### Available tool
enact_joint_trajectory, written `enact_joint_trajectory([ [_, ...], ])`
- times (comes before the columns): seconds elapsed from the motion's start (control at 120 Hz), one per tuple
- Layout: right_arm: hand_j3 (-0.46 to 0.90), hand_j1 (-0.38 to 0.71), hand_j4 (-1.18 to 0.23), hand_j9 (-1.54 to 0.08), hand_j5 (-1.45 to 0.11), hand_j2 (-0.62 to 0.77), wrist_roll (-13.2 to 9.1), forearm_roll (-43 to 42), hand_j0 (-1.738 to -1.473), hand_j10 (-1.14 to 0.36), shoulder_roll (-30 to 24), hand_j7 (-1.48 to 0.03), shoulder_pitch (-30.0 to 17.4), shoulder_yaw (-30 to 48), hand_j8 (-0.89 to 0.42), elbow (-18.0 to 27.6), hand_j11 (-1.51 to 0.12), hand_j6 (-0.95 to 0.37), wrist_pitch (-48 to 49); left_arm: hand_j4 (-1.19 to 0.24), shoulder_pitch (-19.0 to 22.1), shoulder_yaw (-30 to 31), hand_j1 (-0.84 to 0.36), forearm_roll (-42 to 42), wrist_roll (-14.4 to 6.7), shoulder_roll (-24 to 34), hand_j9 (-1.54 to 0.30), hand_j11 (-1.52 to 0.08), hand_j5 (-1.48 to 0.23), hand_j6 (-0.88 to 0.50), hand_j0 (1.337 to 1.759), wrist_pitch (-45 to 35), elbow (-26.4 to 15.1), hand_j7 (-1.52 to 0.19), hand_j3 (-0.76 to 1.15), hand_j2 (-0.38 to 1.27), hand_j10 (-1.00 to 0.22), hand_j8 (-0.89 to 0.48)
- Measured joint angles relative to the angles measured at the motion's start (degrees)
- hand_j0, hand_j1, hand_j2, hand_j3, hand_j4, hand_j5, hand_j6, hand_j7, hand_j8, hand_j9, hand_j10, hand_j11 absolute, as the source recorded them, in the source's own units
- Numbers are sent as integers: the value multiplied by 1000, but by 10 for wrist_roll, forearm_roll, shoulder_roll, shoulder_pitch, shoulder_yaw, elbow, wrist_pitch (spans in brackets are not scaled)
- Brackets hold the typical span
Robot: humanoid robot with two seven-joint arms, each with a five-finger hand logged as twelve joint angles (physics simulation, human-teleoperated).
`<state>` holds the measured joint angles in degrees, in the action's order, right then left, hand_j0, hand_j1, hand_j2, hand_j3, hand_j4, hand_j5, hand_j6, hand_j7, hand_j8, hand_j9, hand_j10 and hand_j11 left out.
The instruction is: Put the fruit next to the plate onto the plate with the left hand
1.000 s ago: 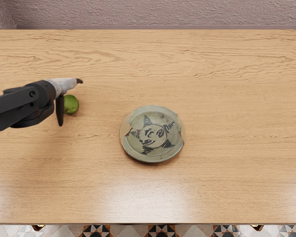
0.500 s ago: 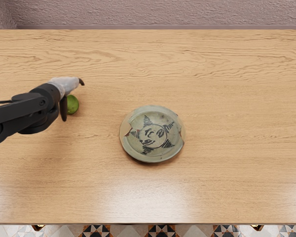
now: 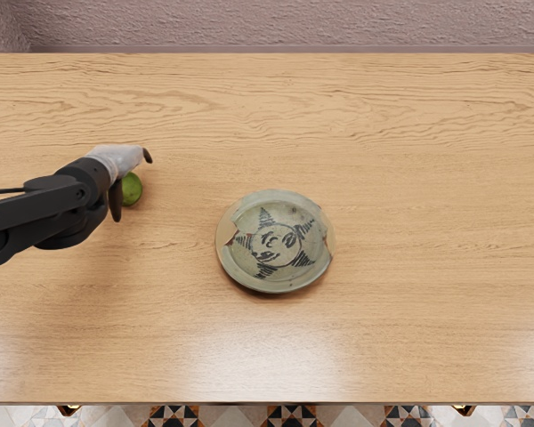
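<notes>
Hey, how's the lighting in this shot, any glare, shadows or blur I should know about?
Head view: soft, even light; a pale sheen on the wooden table near its front edge; the plate casts a thin shadow along its lower rim; the left hand partly hides the green fruit; everything renders sharp, no blur.

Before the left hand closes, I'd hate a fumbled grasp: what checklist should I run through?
1. Left hand at the lime: ok.
2. Fingers spread, holding nothing: ok.
3. Fingertips touching the lime: cannot tell, the hand hides part of it.
4. Lime resting on the table, apart from the plate: ok.
5. Nothing between lime and plate: ok.
</notes>
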<state>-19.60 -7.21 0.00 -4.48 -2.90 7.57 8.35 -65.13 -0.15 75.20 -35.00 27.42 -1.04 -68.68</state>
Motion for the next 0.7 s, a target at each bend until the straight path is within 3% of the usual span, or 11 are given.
enact_joint_trajectory([
  [0.7, 0, -349, 0, 0, 0, 0, 0, 0, -1658, 0, 0, 0, 0, 0, 0, 0, 0, 0, 0, -423, 2, 1, -148, -2, 0, 1, -542, -542, -540, -408, 1658, 5, 1, -540, 0, 88, -421, -351],
])
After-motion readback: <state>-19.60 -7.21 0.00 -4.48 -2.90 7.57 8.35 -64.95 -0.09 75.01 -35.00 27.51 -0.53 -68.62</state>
